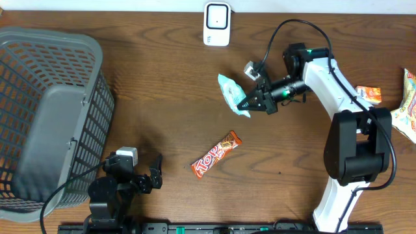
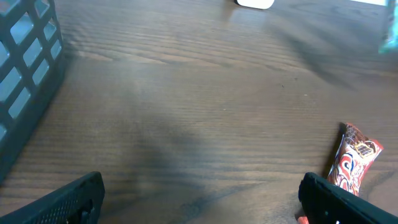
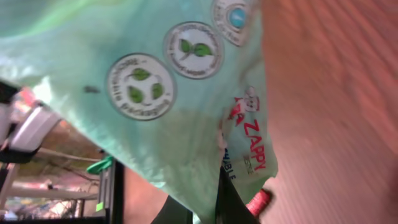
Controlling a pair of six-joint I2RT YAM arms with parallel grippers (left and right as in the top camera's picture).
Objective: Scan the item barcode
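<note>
Overhead, we see our right claw (image 1: pixel 249 102) clamped on the mint-green snack packet (image 1: pixel 232 91) at upper centre, presumably angling its barcode toward the white scanner (image 1: pixel 216 15) at the top edge; nothing lies between. Our left claw (image 2: pixel 200 198) rests wide open lower left, between grey basket (image 1: pixel 97 117) and chocolate bar (image 1: pixel 216 155)

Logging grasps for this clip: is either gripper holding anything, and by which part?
The right gripper pinches the mint-green packet by its lower edge; the left gripper is open, holding nothing.
</note>
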